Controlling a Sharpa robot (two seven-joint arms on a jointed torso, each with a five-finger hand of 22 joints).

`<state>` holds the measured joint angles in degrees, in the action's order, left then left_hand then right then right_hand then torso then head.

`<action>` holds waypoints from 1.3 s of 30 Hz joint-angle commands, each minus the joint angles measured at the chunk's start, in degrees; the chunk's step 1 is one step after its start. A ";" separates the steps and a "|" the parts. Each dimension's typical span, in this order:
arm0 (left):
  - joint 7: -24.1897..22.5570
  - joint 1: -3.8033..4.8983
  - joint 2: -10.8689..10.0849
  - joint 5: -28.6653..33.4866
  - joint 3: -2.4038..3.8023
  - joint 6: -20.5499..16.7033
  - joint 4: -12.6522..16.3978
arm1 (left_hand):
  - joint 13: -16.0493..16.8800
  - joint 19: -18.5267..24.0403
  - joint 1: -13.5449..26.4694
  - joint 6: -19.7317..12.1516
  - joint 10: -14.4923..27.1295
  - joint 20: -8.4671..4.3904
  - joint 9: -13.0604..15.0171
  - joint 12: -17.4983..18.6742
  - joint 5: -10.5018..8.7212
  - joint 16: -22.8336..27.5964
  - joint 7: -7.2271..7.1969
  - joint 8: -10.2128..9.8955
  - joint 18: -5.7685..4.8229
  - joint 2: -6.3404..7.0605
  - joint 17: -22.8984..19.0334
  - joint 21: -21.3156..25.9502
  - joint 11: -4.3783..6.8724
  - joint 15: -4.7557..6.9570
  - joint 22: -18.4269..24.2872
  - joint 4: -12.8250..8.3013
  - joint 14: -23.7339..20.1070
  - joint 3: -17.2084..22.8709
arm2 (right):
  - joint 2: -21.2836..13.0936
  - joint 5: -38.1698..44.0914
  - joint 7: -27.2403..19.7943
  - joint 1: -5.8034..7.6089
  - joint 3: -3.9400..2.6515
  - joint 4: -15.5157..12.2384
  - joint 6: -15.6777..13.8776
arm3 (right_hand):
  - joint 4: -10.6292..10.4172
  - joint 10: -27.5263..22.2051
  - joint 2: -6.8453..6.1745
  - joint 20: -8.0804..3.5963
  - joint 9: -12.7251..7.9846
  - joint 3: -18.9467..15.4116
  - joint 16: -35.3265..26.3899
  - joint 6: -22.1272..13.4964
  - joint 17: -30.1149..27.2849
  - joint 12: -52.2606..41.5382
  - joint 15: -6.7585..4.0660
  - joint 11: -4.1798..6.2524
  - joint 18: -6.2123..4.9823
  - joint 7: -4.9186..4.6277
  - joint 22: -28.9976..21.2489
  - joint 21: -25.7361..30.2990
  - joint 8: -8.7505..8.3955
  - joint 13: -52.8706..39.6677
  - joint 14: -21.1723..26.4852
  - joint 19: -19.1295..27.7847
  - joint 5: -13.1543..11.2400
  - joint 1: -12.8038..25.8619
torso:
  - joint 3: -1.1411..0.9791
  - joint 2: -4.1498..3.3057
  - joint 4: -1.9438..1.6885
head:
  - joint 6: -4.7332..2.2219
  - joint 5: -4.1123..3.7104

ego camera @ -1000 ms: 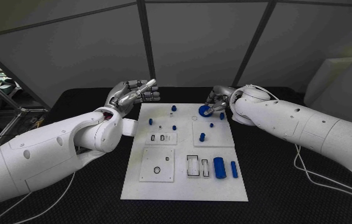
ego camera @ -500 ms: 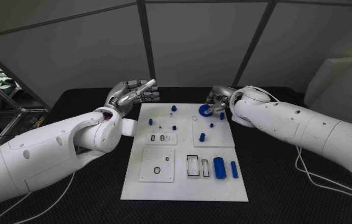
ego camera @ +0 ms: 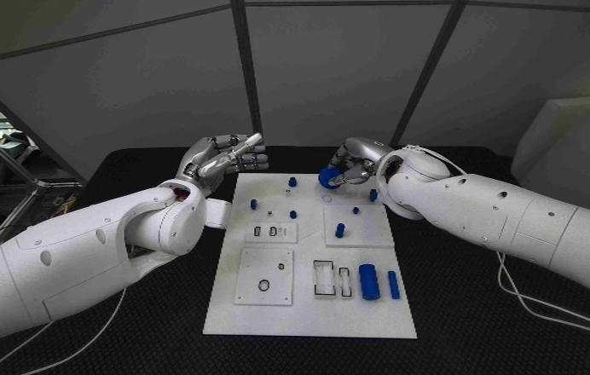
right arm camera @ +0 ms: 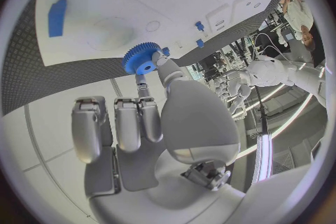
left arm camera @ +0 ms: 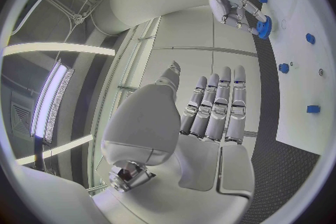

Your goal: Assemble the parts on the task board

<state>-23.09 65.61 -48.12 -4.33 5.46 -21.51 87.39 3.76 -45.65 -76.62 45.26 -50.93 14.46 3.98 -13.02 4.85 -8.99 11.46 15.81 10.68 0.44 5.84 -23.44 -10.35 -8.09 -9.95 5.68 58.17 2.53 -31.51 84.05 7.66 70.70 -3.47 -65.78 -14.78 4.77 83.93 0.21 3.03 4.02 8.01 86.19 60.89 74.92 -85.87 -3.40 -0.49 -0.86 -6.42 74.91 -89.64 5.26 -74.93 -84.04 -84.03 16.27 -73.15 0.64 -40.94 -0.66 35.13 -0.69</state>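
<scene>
Grey panelled walls (ego camera: 332,51) with dark seams stand behind the black table (ego camera: 455,307)

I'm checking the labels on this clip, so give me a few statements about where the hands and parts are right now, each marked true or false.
1. The right hand pinches a blue gear. True.
2. The gear is already seated flat on the task board. False: it is held up in the fingers near the board's far edge.
3. The left hand holds a blue part. False: it holds nothing, its fingers stretched out side by side in the left wrist view.
4. A thick blue cylinder lies on the board's near right part, beside a slimmer blue bar. True.
5. The left hand rests on the board. False: it is raised beside the board's far left corner.
</scene>
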 commanded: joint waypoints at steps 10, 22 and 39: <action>-0.20 0.08 0.43 -0.25 0.06 0.58 -0.29 | -0.09 -0.26 -0.09 0.14 -0.18 0.00 -0.06 0.30 0.13 0.22 1.06 -0.26 -0.34 -0.39 0.07 -0.29 -0.25 -0.33 0.03 -0.29 0.09 -0.05 | 7.39 9.11 2.25 0.14 0.30 0.98 -4.39 | 0.58 3.50 0.14 -0.36 2.17 -0.03 0.20 4.28 5.76 -0.14 -0.57 0.39 0.86 1.92 15.09 -0.36 0.34 -10.37 -4.07 -5.97 0.18 0.22 | -0.02 -0.09 -0.24 | 0.10 0.03; -0.18 0.09 0.82 -0.25 0.07 0.61 -0.48 | -0.09 -0.24 -0.15 0.14 -0.18 0.01 -0.07 0.36 0.09 0.26 1.05 -0.30 -0.34 -0.43 0.07 -0.30 -0.25 -0.33 0.04 -0.38 0.09 -0.04 | 11.81 9.85 2.50 -0.36 0.92 4.97 -2.15 | 0.64 3.48 0.06 -0.42 2.14 -0.08 0.09 4.06 5.49 -0.08 -0.57 0.40 0.86 1.87 15.09 -0.36 -0.04 -10.32 -4.01 -5.97 0.16 0.76 | -0.02 -0.07 -0.12 | 0.29 0.27; -0.16 0.11 0.85 -0.25 0.08 0.58 -0.45 | -0.09 -0.24 -0.15 0.14 -0.18 0.01 -0.07 0.36 0.09 0.26 1.05 -0.30 -0.34 -0.43 0.07 -0.30 -0.25 -0.33 0.04 -0.38 0.09 -0.04 | 13.17 10.83 4.49 -0.79 2.51 6.90 0.95 | 0.80 3.37 -0.47 -0.37 2.07 -0.36 -0.12 3.57 5.00 0.10 -0.42 0.28 0.86 1.67 15.09 -0.36 -0.82 -10.14 -3.91 -5.97 0.13 1.89 | -0.11 -0.07 -0.01 | 0.54 0.39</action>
<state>-22.98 65.63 -47.31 -4.34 5.47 -21.48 86.89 3.76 -45.65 -76.62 45.25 -50.93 14.45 3.99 -13.03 4.85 -9.00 11.46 15.82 10.68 0.44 5.83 -23.44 -10.35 -8.09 -9.95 5.68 58.17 2.53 -18.40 94.02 11.19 69.94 -1.09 -59.10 -15.47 5.39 83.93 -0.16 2.97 4.04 7.68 86.19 60.96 74.90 -85.86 -3.59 -0.50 -0.87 -6.48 74.90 -89.64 4.75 -74.92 -83.84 -83.97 16.31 -71.45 0.55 -41.00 -0.68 35.65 -0.25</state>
